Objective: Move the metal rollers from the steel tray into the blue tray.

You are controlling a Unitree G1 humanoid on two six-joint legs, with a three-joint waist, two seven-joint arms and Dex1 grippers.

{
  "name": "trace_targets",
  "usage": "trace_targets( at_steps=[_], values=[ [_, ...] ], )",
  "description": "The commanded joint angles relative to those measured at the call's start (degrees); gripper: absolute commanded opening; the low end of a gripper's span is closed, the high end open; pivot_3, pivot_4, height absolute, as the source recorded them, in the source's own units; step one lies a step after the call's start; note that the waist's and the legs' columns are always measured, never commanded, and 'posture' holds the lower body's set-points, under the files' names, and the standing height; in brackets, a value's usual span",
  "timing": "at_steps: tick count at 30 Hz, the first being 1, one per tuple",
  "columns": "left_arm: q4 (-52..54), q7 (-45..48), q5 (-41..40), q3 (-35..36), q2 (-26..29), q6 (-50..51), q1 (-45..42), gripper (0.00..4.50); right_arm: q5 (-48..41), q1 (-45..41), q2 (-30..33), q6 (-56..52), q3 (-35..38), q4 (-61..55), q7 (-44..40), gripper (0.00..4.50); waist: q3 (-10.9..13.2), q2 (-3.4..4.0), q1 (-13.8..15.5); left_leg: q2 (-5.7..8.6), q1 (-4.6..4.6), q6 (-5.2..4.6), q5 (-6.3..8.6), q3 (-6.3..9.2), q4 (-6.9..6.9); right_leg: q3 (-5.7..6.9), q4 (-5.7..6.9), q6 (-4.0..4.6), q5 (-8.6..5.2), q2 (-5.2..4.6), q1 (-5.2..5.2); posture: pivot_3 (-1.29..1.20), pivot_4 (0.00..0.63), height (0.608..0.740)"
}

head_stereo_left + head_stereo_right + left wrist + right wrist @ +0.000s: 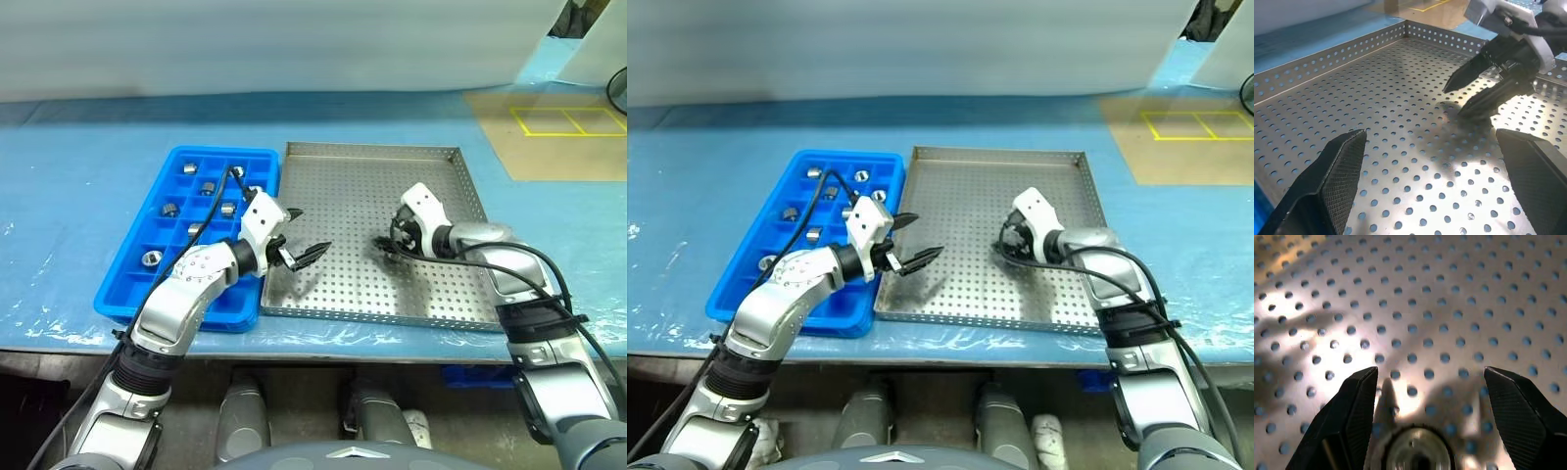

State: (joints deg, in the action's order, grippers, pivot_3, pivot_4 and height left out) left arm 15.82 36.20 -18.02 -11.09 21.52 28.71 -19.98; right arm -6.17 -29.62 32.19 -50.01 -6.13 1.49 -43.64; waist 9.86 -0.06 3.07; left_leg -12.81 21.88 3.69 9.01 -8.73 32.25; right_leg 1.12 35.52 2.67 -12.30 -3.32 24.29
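A blue-covered table (yellow marking at the back right) holds the blue tray and steel tray. Left gripper and right gripper are both spread, empty.

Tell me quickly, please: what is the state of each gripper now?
Left gripper: open, holding nothing, over the steel tray.
Right gripper: open, a metal roller between its fingers, not gripped.
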Motion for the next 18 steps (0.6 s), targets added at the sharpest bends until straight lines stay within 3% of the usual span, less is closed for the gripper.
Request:
trace_targets(
  at_steps=[1, 5, 8, 11, 12, 18],
  values=[
    [-0.2, 1.2, 0.5, -0.2, -0.3, -2.2, -0.9, 4.50, -1.6, 1.3, 2.0, -2.1, 2.1, -5.0, 0.4, 3.53, 0.0, 0.00, -0.5, 0.00, -0.02, -0.01, 0.00, -0.01, 0.00, -0.01, 0.00, 0.00, 0.00, 0.00, -0.02, -0.18, 0.150, 0.740],
    [-1.0, 1.9, 1.2, -0.6, -0.3, -3.0, -1.3, 4.50, -1.4, 3.0, 3.0, -2.1, 1.1, -5.3, 0.9, 3.53, 0.0, 0.00, -0.8, -0.01, -0.14, -0.03, 0.02, -0.02, 0.03, -0.02, 0.01, 0.00, 0.00, 0.00, -0.12, -0.18, 0.150, 0.740],
    [-1.1, 2.1, 1.2, -0.2, -0.3, -2.8, -1.8, 4.50, -1.5, 3.0, 2.4, -1.4, 0.4, -5.3, 1.4, 2.94, 0.0, 0.01, -0.9, -0.01, -0.17, -0.04, 0.02, -0.03, 0.03, -0.03, 0.02, 0.00, 0.00, 0.00, -0.13, -0.17, 0.150, 0.740],
    [-0.9, 2.2, 1.2, 0.3, 0.0, -2.2, -2.0, 4.50, -1.7, 2.8, 2.5, -0.8, 0.0, -5.1, 1.2, 1.91, 0.0, 0.01, -0.8, -0.01, -0.16, -0.05, 0.02, -0.04, 0.04, -0.03, 0.02, 0.01, 0.00, 0.00, -0.13, -0.16, 0.150, 0.740],
    [-0.4, 2.1, 1.2, 0.5, 0.1, -2.0, -1.7, 4.50, -1.6, 2.7, 2.5, -0.5, -0.2, -4.9, 1.1, 1.80, 0.0, 0.01, -0.8, -0.01, -0.16, -0.05, 0.02, -0.04, 0.04, -0.03, 0.01, 0.01, 0.00, -0.01, -0.14, -0.16, 0.150, 0.740],
    [3.5, 0.8, 0.5, 2.1, 1.3, 0.1, 0.5, 4.50, -2.8, -0.8, -0.4, 1.9, -0.1, -3.5, 1.0, 1.80, 0.0, 0.02, -0.8, -0.02, -0.17, -0.06, 0.02, -0.04, 0.03, -0.03, 0.02, 0.01, 0.00, 0.00, -0.13, -0.11, 0.150, 0.740]
  ],
)
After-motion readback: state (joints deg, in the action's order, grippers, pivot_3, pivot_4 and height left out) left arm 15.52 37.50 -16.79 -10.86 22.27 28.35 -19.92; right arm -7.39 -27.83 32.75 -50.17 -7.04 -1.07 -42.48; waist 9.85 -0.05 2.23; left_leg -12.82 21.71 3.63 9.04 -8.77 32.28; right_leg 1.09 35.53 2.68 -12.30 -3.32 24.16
